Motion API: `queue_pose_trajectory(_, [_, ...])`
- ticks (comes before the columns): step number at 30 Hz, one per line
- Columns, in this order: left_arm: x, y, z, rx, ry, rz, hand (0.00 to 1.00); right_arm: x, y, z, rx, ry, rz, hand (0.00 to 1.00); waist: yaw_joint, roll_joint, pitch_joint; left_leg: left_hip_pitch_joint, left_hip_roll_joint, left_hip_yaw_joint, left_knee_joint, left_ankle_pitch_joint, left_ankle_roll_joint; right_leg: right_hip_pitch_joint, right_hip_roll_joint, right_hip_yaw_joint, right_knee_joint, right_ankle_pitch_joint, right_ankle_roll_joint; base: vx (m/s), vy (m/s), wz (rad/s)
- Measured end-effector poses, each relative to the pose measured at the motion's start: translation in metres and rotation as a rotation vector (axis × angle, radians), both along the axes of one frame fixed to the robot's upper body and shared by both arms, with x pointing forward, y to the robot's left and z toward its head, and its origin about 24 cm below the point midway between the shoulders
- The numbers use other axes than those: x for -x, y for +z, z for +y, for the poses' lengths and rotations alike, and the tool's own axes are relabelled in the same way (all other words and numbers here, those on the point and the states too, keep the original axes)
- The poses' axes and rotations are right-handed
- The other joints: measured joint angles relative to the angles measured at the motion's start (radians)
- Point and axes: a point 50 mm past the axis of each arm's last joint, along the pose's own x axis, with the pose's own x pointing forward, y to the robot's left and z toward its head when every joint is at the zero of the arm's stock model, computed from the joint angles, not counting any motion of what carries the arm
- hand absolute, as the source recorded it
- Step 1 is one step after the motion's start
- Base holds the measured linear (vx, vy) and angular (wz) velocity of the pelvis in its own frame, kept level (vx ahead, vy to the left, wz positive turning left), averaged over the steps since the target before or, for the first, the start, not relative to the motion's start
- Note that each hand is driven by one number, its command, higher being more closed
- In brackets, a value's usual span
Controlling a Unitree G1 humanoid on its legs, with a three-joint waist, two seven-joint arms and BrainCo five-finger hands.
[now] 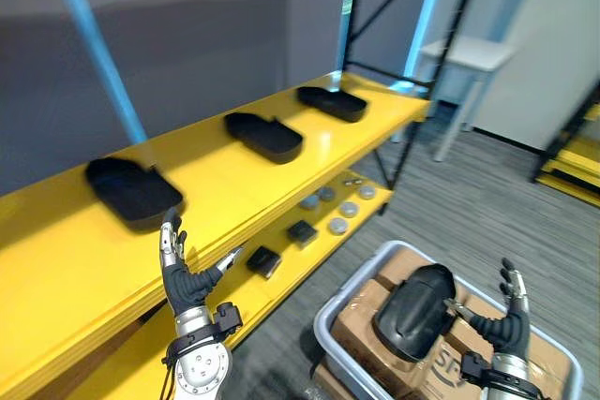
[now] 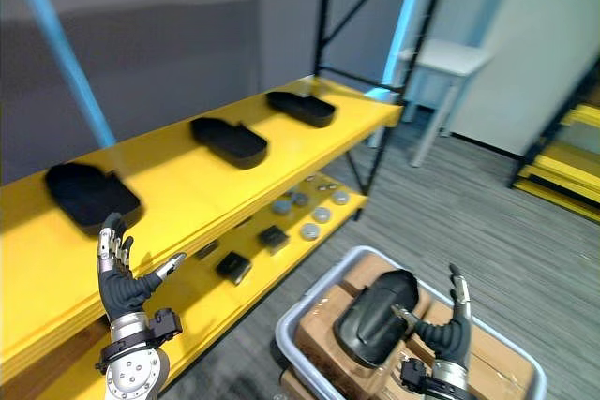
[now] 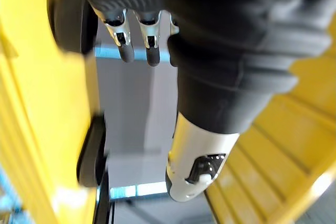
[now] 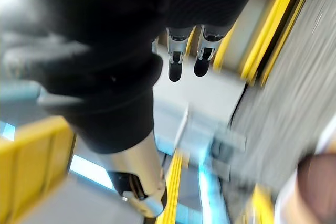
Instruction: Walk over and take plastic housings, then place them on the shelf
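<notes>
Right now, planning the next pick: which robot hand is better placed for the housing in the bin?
Right. The right robot hand hovers open beside the housing in the grey bin; the left robot hand is by the yellow shelf, farther off.

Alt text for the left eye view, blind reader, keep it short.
Three black plastic housings lie in a row on a yellow shelf; a fourth housing rests on cardboard boxes in a grey bin. The left hand, before the shelf, and the right hand, beside the fourth housing, are raised, fingers straight, holding nothing.
</notes>
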Motion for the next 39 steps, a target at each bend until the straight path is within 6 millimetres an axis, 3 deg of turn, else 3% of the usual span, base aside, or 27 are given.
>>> queue_pose_trajectory(1, [-0.002, 0.001, 0.000, 0.005, 0.006, -0.009, 0.00, 0.000, 0.000, -0.002, -0.009, -0.007, -0.004, 0.00, 0.001, 0.011, 0.005, 0.000, -0.050, -0.146, 0.022, -0.016, 0.022, -0.007, 0.007, 0.039, 0.015, -0.005, 0.007, -0.06, 0.090, -1.15])
queue_pose_trajectory(4, [-0.009, 0.013, -0.003, -0.002, 0.003, -0.070, 0.00, 0.004, -0.004, -0.001, -0.045, -0.007, 0.007, 0.00, 0.007, 0.045, 0.008, 0.005, -0.127, -0.382, 0.005, -0.100, 0.025, -0.070, 0.033, 0.090, 0.094, -0.038, 0.050, -0.07, 0.147, -0.62])
queue_pose_trajectory(8, [-0.020, 0.027, -0.019, -0.017, -0.054, -0.137, 0.00, 0.035, -0.012, 0.017, -0.154, 0.016, 0.058, 0.00, 0.020, 0.000, 0.016, -0.002, -0.197, -0.347, 0.038, -0.099, 0.054, -0.078, -0.008, 0.126, 0.118, -0.047, 0.058, -0.18, 0.193, -0.21])
queue_pose_trajectory(9, [-0.021, 0.030, -0.022, -0.030, -0.062, -0.147, 0.00, 0.038, -0.011, 0.022, -0.162, 0.031, 0.059, 0.00, 0.024, -0.015, 0.006, -0.013, -0.209, -0.313, 0.037, -0.091, 0.067, -0.089, -0.021, 0.150, 0.098, -0.015, 0.027, -0.22, 0.206, -1.21])
queue_pose_trajectory(10, [-0.021, 0.034, -0.025, -0.022, -0.072, -0.171, 0.00, 0.034, -0.009, 0.025, -0.174, 0.057, 0.046, 0.00, 0.034, -0.008, 0.001, -0.037, -0.188, -0.233, 0.023, -0.067, 0.097, -0.104, -0.042, 0.067, -0.029, 0.163, -0.073, -0.23, 0.174, -1.53])
queue_pose_trajectory(11, [-0.022, 0.037, -0.026, -0.021, -0.073, -0.181, 0.00, 0.031, -0.011, 0.026, -0.187, 0.062, 0.041, 0.00, 0.047, 0.002, 0.005, -0.046, -0.166, -0.190, 0.007, -0.049, 0.093, -0.112, -0.044, -0.033, -0.058, 0.212, -0.116, -0.20, 0.106, -1.88])
queue_pose_trajectory(12, [-0.024, 0.039, -0.026, -0.023, -0.074, -0.193, 0.00, 0.026, -0.013, 0.029, -0.201, 0.071, 0.039, 0.00, 0.072, -0.012, 0.010, -0.042, -0.150, -0.124, -0.030, -0.020, 0.089, -0.158, -0.043, -0.256, 0.055, 0.157, -0.109, -0.13, 0.109, -2.19])
queue_pose_trajectory(13, [-0.025, 0.039, -0.028, -0.016, -0.074, -0.194, 0.00, 0.017, -0.016, 0.032, -0.212, 0.094, 0.036, 0.00, 0.095, -0.019, 0.014, -0.024, -0.119, -0.021, -0.101, 0.029, 0.083, -0.199, -0.068, -0.530, 0.295, -0.048, -0.114, -0.09, 0.107, -1.99])
queue_pose_trajectory(16, [-0.026, 0.037, -0.027, -0.015, -0.074, -0.183, 0.00, 0.012, -0.027, 0.036, -0.231, 0.116, 0.079, 0.00, 0.088, -0.011, 0.020, -0.008, -0.084, 0.017, -0.142, 0.066, 0.064, -0.161, -0.098, -0.564, 0.461, -0.225, -0.097, -0.03, 0.009, -0.81])
queue_pose_trajectory(17, [-0.027, 0.034, -0.026, -0.014, -0.067, -0.171, 0.00, 0.011, -0.037, 0.037, -0.245, 0.125, 0.120, 0.00, 0.083, -0.020, 0.020, -0.010, -0.070, 0.024, -0.151, 0.076, 0.049, -0.123, -0.125, -0.569, 0.502, -0.294, -0.085, -0.05, -0.163, -0.40])
queue_pose_trajectory(19, [-0.027, 0.029, -0.019, -0.022, -0.039, -0.148, 0.00, 0.008, -0.048, 0.039, -0.263, 0.140, 0.159, 0.00, 0.089, -0.058, 0.013, -0.036, -0.075, 0.033, -0.148, 0.073, 0.024, -0.067, -0.174, -0.580, 0.410, -0.379, -0.051, -0.06, -0.195, -0.25])
queue_pose_trajectory(20, [-0.029, 0.023, -0.017, -0.007, -0.026, -0.122, 0.00, 0.004, -0.051, 0.037, -0.259, 0.151, 0.173, 0.00, 0.084, -0.043, 0.022, -0.059, -0.067, 0.005, -0.154, 0.076, 0.015, -0.070, -0.159, -0.593, 0.367, -0.377, -0.049, -0.06, -0.151, -0.26])
queue_pose_trajectory(22, [-0.026, 0.019, -0.009, 0.007, 0.011, -0.103, 0.00, -0.003, -0.051, 0.034, -0.263, 0.176, 0.170, 0.00, 0.104, -0.017, 0.033, -0.082, -0.055, -0.046, -0.232, 0.120, 0.015, -0.079, -0.113, -0.587, 0.235, -0.251, -0.081, -0.03, -0.170, -0.41])
queue_pose_trajectory(24, [-0.026, 0.016, -0.001, 0.008, 0.045, -0.094, 0.00, -0.015, -0.049, 0.035, -0.259, 0.194, 0.153, 0.00, 0.109, -0.017, 0.048, -0.105, -0.041, -0.064, -0.268, 0.155, 0.009, -0.079, -0.092, -0.589, 0.153, -0.170, -0.100, -0.02, -0.113, -0.22])
queue_pose_trajectory(27, [-0.037, 0.001, 0.006, 0.032, 0.074, -0.024, 0.00, -0.038, -0.039, 0.033, -0.233, 0.210, 0.108, 0.00, 0.107, -0.010, 0.108, -0.158, -0.046, -0.106, -0.287, 0.206, -0.020, -0.105, -0.099, -0.631, 0.121, -0.138, -0.104, -0.07, -0.063, 0.29])
queue_pose_trajectory(29, [-0.046, -0.015, 0.008, 0.053, 0.070, 0.050, 0.00, -0.056, -0.034, 0.034, -0.228, 0.211, 0.085, 0.00, 0.112, -0.003, 0.145, -0.176, -0.068, -0.144, -0.323, 0.247, -0.018, -0.121, -0.122, -0.666, 0.118, -0.138, -0.104, -0.08, -0.015, 0.64])
queue_pose_trajectory(34, [-0.060, -0.040, 0.016, 0.078, 0.059, 0.177, 0.00, -0.129, 0.019, 0.037, -0.166, 0.218, -0.067, 0.00, 0.143, 0.037, 0.250, -0.250, -0.104, -0.261, -0.381, 0.333, -0.019, -0.153, -0.164, -0.768, 0.087, -0.112, -0.102, -0.11, 0.002, 0.71])
queue_pose_trajectory(35, [-0.062, -0.038, 0.020, 0.081, 0.059, 0.174, 0.00, -0.153, 0.045, 0.032, -0.143, 0.190, -0.122, 0.00, 0.166, 0.049, 0.274, -0.261, -0.108, -0.284, -0.403, 0.357, -0.023, -0.153, -0.168, -0.789, 0.065, -0.095, -0.101, -0.08, -0.009, 0.54])
queue_pose_trajectory(36, [-0.063, -0.037, 0.021, 0.084, 0.058, 0.171, 0.00, -0.162, 0.056, 0.029, -0.135, 0.173, -0.145, 0.00, 0.174, 0.056, 0.282, -0.264, -0.109, -0.293, -0.411, 0.366, -0.026, -0.153, -0.170, -0.799, 0.058, -0.090, -0.102, -0.09, -0.021, 0.49])
queue_pose_trajectory(38, [-0.065, -0.032, 0.026, 0.075, 0.064, 0.153, 0.00, -0.192, 0.104, 0.020, -0.151, 0.120, -0.233, 0.00, 0.193, 0.078, 0.310, -0.271, -0.114, -0.317, -0.446, 0.400, -0.031, -0.152, -0.176, -0.816, 0.030, -0.067, -0.100, -0.06, -0.021, 0.33])
queue_pose_trajectory(39, [-0.065, -0.031, 0.027, 0.080, 0.065, 0.148, 0.00, -0.198, 0.116, 0.019, -0.158, 0.108, -0.254, 0.00, 0.197, 0.083, 0.316, -0.273, -0.116, -0.321, -0.452, 0.405, -0.029, -0.151, -0.178, -0.820, 0.023, -0.063, -0.100, -0.06, -0.015, 0.19])
